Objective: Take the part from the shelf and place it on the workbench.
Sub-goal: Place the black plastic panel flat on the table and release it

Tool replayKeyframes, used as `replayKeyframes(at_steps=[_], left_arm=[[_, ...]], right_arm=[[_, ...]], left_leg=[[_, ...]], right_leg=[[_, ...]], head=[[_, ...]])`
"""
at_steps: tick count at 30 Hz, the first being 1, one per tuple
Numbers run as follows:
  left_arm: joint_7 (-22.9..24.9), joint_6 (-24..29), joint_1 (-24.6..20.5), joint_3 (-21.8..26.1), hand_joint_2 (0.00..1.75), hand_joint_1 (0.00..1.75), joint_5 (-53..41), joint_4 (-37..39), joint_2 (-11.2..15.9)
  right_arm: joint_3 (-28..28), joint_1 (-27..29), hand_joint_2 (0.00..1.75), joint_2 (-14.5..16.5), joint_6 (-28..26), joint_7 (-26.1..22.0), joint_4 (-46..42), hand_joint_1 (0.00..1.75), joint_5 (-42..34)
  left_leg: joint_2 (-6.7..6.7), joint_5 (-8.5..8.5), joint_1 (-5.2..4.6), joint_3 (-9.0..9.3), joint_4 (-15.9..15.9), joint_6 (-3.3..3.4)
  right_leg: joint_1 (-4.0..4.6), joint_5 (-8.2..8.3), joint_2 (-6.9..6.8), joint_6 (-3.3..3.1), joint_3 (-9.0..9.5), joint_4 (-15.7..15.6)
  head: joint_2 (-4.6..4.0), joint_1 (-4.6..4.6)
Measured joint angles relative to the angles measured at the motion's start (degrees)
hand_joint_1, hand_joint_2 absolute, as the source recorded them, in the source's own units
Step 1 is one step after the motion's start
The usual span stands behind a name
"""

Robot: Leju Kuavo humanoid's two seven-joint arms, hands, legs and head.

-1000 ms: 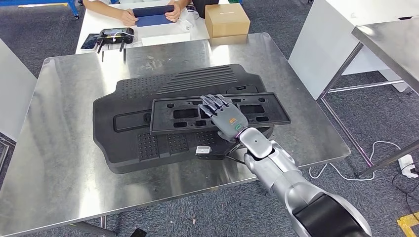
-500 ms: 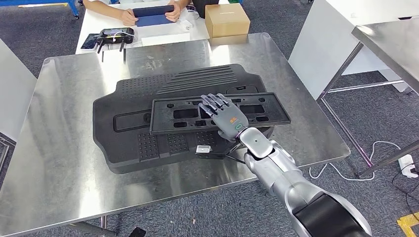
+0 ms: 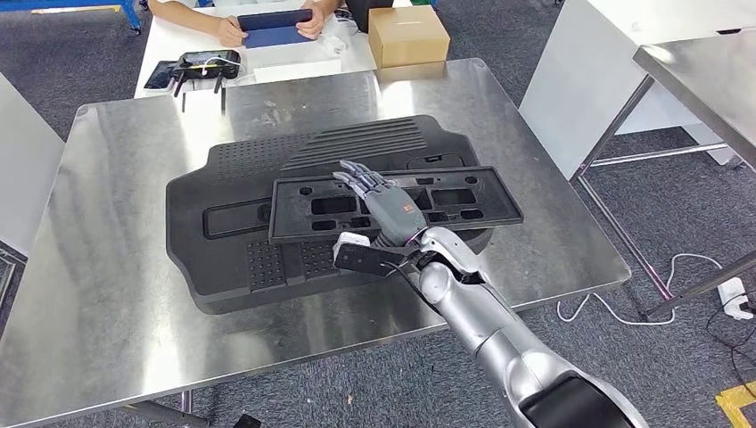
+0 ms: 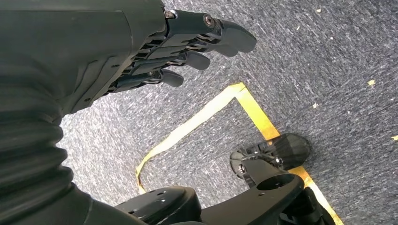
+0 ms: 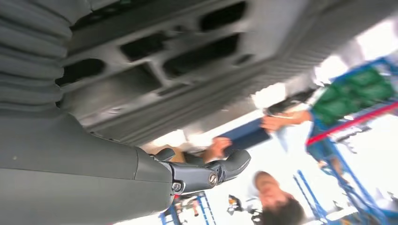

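Note:
A flat black rectangular part (image 3: pixel 472 201) with several cut-outs lies on a bigger black ribbed panel (image 3: pixel 214 241) on the steel workbench (image 3: pixel 116 312). My right hand (image 3: pixel 385 207) lies over the middle of the flat part, fingers stretched out towards the far side and holding nothing. In the right wrist view the part (image 5: pixel 155 70) passes close by the hand (image 5: pixel 94 183), and the thumb (image 5: pixel 220 171) sticks out free. My left hand (image 4: pixel 141 56) hangs over grey carpet, fingers loosely extended, with nothing in it.
A cardboard box (image 3: pixel 408 36) sits at the workbench's far edge. Beyond it a person's hands rest on a tablet (image 3: pixel 275 27) on a white table, beside a controller (image 3: pixel 209 62). A second steel table (image 3: pixel 704 80) stands to the right, with cables (image 3: pixel 704 276) on the floor.
My right hand has slid left along the flat part and the forearm has rolled, bringing the wrist camera block round to the left. The part has stayed put.

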Motion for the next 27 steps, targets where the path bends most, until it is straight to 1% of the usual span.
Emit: replayKeyframes(at_steps=[4, 9, 14, 18, 20, 22, 25, 26, 27], left_arm=[[-0.3, 0.0, 0.1, 0.0, 1.75, 0.0, 0.2, 0.0, 0.1], [-0.6, 0.1, 0.1, 0.0, 1.75, 0.0, 0.2, 0.0, 0.2], [-0.7, 0.4, 0.3, 0.0, 1.75, 0.0, 0.4, 0.0, 0.3], [-0.8, 0.6, 0.3, 0.0, 1.75, 0.0, 0.5, 0.0, 0.4], [-1.1, 0.6, 0.4, 0.0, 1.75, 0.0, 1.0, 0.0, 0.4], [-1.8, 0.8, 0.6, 0.0, 1.75, 0.0, 1.5, 0.0, 0.4], [-3.1, 1.1, 1.3, 0.1, 1.75, 0.0, 2.2, 0.0, 0.5], [-3.3, 1.1, 1.6, 0.1, 1.31, 0.0, 2.4, 0.0, 0.6], [-3.5, 1.1, 1.7, 0.1, 0.87, 0.0, 2.5, 0.0, 0.6]], right_arm=[[0.5, 1.0, 0.0, 0.7, 1.5, -0.6, -4.0, 0.0, -2.1], [1.2, 1.8, 0.0, 1.0, 1.5, -0.9, -6.9, 0.0, -4.3], [1.3, 3.4, 0.0, 1.2, 1.3, -2.8, -10.0, 0.0, -8.5], [1.3, 4.4, 0.0, 1.3, 1.5, -3.2, -12.3, 0.0, -9.9], [1.2, 5.2, 0.0, 1.3, 2.5, -4.0, -13.8, 0.0, -12.5], [0.8, 7.0, 0.0, 1.4, 5.3, -5.1, -16.9, 0.0, -19.2], [-0.1, 11.3, 1.31, 1.4, 10.4, -5.3, -25.0, 0.0, -31.1], [-0.3, 12.6, 1.75, 1.4, 11.4, -5.1, -27.6, 0.0, -33.3], [-0.4, 13.7, 1.75, 1.3, 12.2, -4.9, -29.8, 0.0, -35.0]], left_leg=[[-0.02, 0.0, 0.0, 0.0, 0.0, 0.0], [-0.02, 0.01, 0.0, 0.01, 0.0, 0.0], [-0.02, 0.0, -0.01, 0.01, 0.0, 0.0], [-0.02, 0.0, 0.0, 0.01, 0.0, 0.0], [-0.02, 0.0, 0.0, 0.01, 0.0, 0.0], [-0.03, 0.0, 0.01, 0.01, 0.0, 0.0], [-0.04, -0.08, 0.01, 0.01, 0.0, -0.06], [-0.03, -0.11, 0.01, 0.01, 0.0, -0.08], [-0.02, -0.13, 0.0, 0.01, 0.0, -0.1]], right_leg=[[0.0, 0.0, 0.0, -0.01, -0.03, 0.0], [-0.01, 0.0, 0.0, -0.01, 0.0, 0.0], [-0.01, 0.0, 0.0, -0.01, 0.01, 0.0], [0.0, 0.0, 0.0, -0.01, 0.0, 0.0], [0.0, 0.0, 0.0, -0.01, 0.0, 0.0], [0.01, -0.01, -0.01, -0.01, -0.05, 0.0], [0.0, -0.1, -0.02, -0.11, -0.46, 0.0], [0.0, -0.12, -0.01, -0.14, -0.57, 0.0], [0.0, -0.13, 0.0, -0.15, -0.58, 0.0]], head=[[0.0, 0.0], [0.0, 0.01], [0.0, 0.01], [0.0, 0.0], [0.0, 0.01], [0.0, 0.01], [0.0, 0.02], [0.0, 0.01], [0.0, 0.0]])
